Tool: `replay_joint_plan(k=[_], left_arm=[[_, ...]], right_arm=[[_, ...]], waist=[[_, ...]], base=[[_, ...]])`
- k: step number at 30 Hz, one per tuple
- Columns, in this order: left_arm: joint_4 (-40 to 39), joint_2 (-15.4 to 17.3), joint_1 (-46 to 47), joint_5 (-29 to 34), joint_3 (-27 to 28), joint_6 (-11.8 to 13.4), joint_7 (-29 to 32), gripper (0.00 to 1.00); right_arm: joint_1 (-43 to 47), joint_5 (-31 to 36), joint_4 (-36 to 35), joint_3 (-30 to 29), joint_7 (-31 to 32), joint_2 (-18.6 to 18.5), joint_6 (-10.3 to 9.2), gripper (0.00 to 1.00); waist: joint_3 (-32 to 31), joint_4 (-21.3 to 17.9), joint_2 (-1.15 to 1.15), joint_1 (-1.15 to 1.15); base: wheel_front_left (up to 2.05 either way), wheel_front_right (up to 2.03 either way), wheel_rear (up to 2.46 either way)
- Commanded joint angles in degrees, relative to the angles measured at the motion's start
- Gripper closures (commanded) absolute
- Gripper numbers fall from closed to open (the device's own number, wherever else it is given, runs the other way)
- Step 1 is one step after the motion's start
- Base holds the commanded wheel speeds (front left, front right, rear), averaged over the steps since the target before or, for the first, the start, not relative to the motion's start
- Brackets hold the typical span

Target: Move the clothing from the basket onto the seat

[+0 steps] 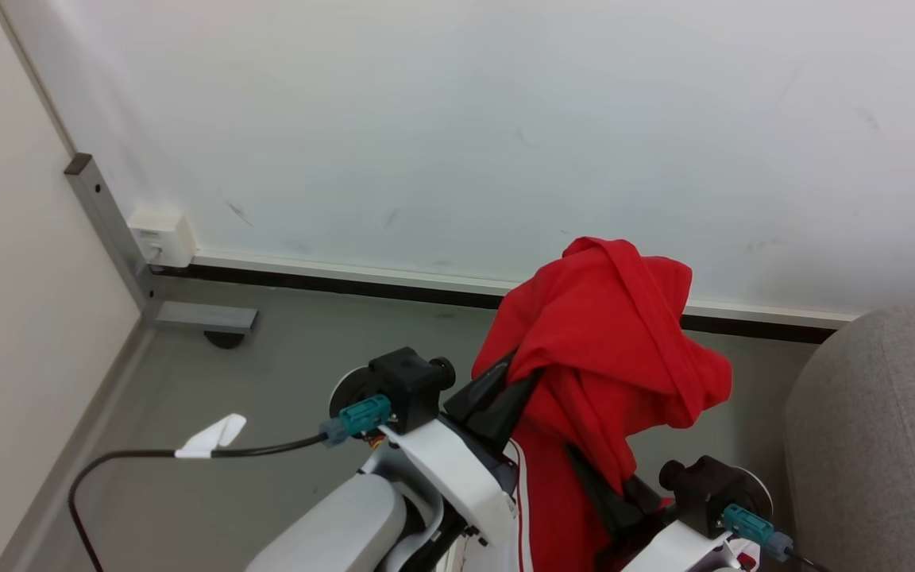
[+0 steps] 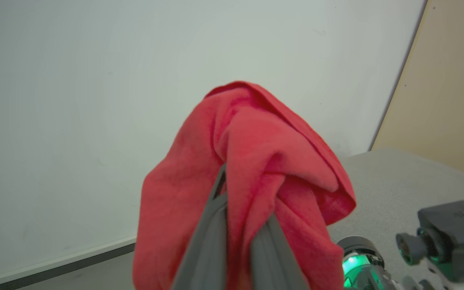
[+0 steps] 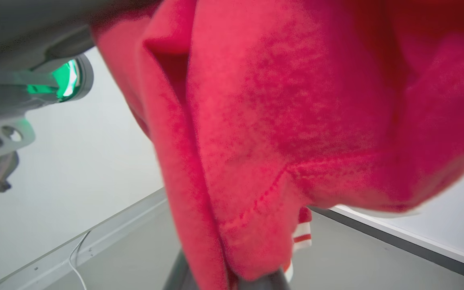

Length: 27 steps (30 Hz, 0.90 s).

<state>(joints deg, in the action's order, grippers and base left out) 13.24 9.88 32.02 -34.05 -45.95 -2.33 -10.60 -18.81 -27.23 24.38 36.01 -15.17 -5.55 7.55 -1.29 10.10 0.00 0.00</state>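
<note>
a: where's the clothing [image 1: 608, 334] right now?
b: up in the air, bunched over both arms, in front of the wall and well above the floor. the left gripper [image 1: 517, 383] is clamped on a fold near the top of the bundle. the right gripper [image 1: 596, 481] is closed on the cloth lower down (its wrist view has red fabric pinched between the 2 fingers).
a: and the seat [image 1: 878, 429]?
b: off to the robot's right, its rounded grey edge near the bundle but apart from it.
a: so the step in hand is the carry across?
b: not yet, it's a handover: the right gripper has just closed on the cloth and the left is about to let go. then carry it high enough that the hanging tail with the white stripe [image 3: 302, 235] clears the seat's edge. soft cloth slumps, so lower the bulk onto the cushion first and only then open.
a: anything in the way?
b: not much. there's a pale wall [image 1: 457, 119] with a dark skirting, and a grey floor [image 1: 283, 381]. in the left corner stand a metal post [image 1: 108, 230] and a white socket box [image 1: 162, 236]. a black cable [image 1: 132, 457] with a white tag loops from the left arm, away from the path to the seat.
</note>
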Motion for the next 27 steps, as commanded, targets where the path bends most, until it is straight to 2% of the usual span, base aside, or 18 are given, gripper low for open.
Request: replay_joint_plan(k=[1,16,18,19,20,21,27], left_arm=[[-0.1,0.4,-0.6,-0.7,0.3,0.2,-0.2,1.00],[0.6,-0.3,-1.3,-1.2,-0.4,0.6,-1.2,1.00],[0.7,-0.3,-1.2,-1.3,-0.5,0.6,-1.1,0.79],[0.8,-0.4,-1.2,-1.4,-0.5,0.5,-1.0,0.61],[0.8,-0.4,-1.2,-1.3,-0.6,0.5,-1.0,0.04],[0.9,-0.3,-1.3,-1.4,-0.7,0.4,-0.8,0.00],[0.9,0.2,-1.1,-1.2,-1.1,0.2,-1.0,0.00]], right_arm=[[0.4,0.6,-0.1,-0.4,0.0,-0.4,-0.12,1.00],[1.2,0.7,-2.4,-2.2,0.0,-0.9,-0.12,1.00],[1.1,0.6,-2.6,-2.6,0.0,-1.0,-0.12,1.00],[1.1,0.6,-2.7,-2.8,0.0,-1.0,-0.12,1.00],[1.0,0.6,-2.9,-3.2,0.0,-1.1,-0.12,1.00],[0.9,0.7,-3.1,-3.5,0.0,-1.2,-0.12,1.00],[1.1,1.5,-4.2,-6.0,0.0,-1.8,-0.12,1.00]], waist=[[0.1,-0.2,0.00,0.00],[0.3,-2.9,0.00,0.00],[0.4,-3.6,0.00,0.00],[0.4,-3.9,0.00,0.00],[0.5,-4.3,0.00,0.00],[0.5,-4.7,0.00,0.00],[1.0,-7.9,0.00,0.00]], base=[[0.00,0.00,0.00],[0.00,0.00,0.00],[0.00,0.00,0.00],[0.00,0.00,0.00],[0.00,0.00,0.00],[0.00,0.00,0.00],[0.00,0.00,0.00]])
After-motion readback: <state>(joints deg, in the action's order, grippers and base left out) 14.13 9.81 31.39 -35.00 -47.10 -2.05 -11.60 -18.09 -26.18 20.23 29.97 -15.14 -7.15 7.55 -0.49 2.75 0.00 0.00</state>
